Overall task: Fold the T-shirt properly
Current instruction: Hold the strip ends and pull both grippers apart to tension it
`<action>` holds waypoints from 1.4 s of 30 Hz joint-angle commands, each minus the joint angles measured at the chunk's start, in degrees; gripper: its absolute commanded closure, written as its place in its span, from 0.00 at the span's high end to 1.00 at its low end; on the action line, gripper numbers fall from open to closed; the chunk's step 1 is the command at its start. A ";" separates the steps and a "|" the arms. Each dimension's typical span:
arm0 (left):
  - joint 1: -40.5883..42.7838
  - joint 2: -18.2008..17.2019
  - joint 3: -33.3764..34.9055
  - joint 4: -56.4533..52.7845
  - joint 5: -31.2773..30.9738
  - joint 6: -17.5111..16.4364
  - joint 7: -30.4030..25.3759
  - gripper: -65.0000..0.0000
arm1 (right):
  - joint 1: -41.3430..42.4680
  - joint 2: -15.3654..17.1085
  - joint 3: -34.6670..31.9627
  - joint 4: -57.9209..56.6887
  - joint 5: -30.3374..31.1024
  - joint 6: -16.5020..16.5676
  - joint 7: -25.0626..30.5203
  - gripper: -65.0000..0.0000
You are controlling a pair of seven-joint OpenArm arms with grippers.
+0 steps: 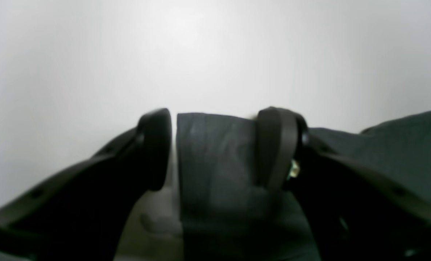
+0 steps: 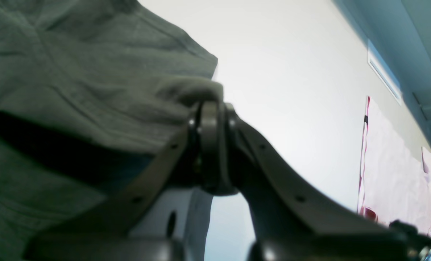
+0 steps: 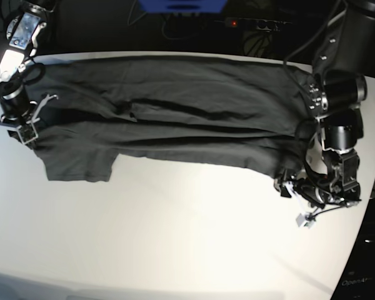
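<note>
The dark charcoal T-shirt (image 3: 175, 112) lies spread wide across the white table (image 3: 175, 237), wrinkled, with a short sleeve (image 3: 81, 164) hanging toward the front left. My right gripper (image 3: 30, 128) is at the shirt's left edge. In the right wrist view its jaws (image 2: 210, 108) are pressed together with a fold of T-shirt (image 2: 92, 72) pinched at the tips. My left gripper (image 3: 286, 182) is at the shirt's front right corner. In the left wrist view its fingers (image 1: 153, 148) stand apart with a strip of the cloth (image 1: 215, 163) between them and a thin gap on one side.
The table's curved edge runs close by the left arm on the right (image 3: 369, 206). A power strip (image 3: 256, 24) and cables lie behind the table. A blue object (image 3: 181, 5) sits at the top. The right wrist view shows pale pink sheets (image 2: 393, 181) on a wall.
</note>
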 commanded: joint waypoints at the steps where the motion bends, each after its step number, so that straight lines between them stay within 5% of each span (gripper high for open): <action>1: -0.96 -0.22 0.02 0.52 -0.07 -0.29 0.57 0.54 | 0.35 0.74 0.26 0.87 0.59 -0.53 1.26 0.00; 10: 1.33 -0.22 0.02 0.52 -0.07 -0.29 0.57 0.12 | 0.17 0.74 0.26 0.96 0.59 -0.53 1.26 0.00; 18: 2.47 -0.40 -0.25 0.96 -0.25 -0.78 1.27 0.04 | 0.08 0.74 0.26 0.87 0.59 -0.53 1.26 0.00; 30: 3.26 -0.58 -7.63 1.14 -0.42 -0.78 1.36 0.06 | 0.08 0.74 0.52 1.22 0.50 -0.53 1.26 0.00; 42: 5.28 -1.54 -7.89 2.01 -0.34 -0.78 1.36 0.06 | 0.00 -1.28 2.37 6.59 0.50 -0.53 1.26 0.00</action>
